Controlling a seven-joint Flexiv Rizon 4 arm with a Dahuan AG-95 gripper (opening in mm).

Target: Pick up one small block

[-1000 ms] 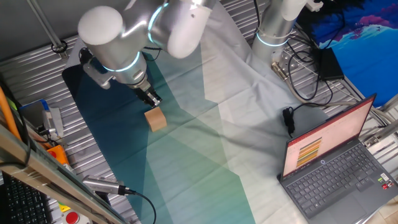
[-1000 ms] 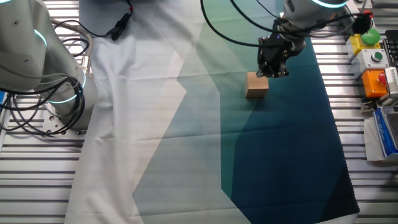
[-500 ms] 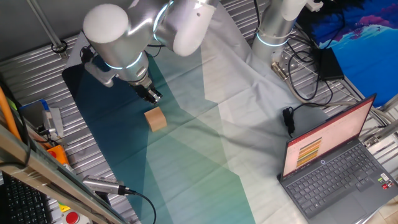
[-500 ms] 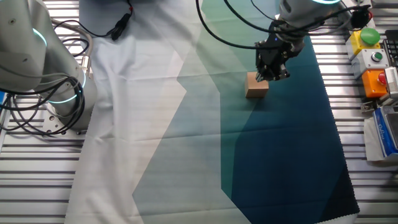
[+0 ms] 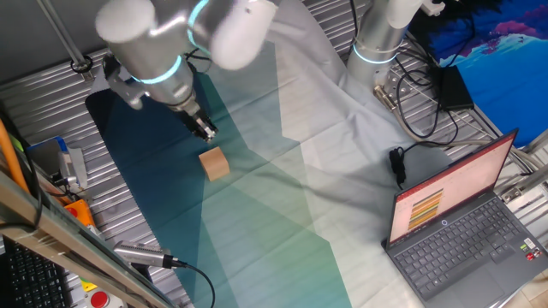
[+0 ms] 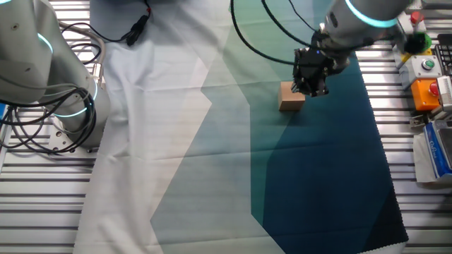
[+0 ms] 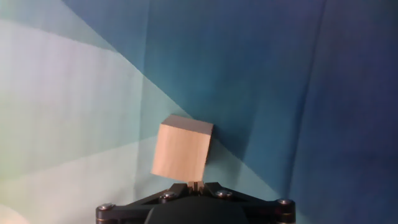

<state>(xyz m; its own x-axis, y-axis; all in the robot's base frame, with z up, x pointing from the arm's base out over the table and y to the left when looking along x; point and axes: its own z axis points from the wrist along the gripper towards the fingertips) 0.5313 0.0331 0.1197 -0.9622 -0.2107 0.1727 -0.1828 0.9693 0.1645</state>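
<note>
The small block (image 5: 215, 163), a plain light-tan wooden cube, sits on the blue-green cloth. It also shows in the other fixed view (image 6: 291, 99) and in the hand view (image 7: 182, 151). My gripper (image 5: 204, 131) hangs just behind and above the block, apart from it. The other fixed view shows the gripper (image 6: 311, 86) at the block's upper right. In the hand view the gripper (image 7: 196, 184) has its fingertips pressed together, shut and empty, with the block just ahead of them.
An open laptop (image 5: 462, 227) stands at the front right. A second robot base (image 5: 377, 38) with cables is at the back. A button box (image 6: 427, 74) and tools lie beside the cloth's edge. Another arm's base (image 6: 42, 70) stands at the left.
My arm has shifted slightly back and away from the block. The block has not moved and the fingers stay shut.
</note>
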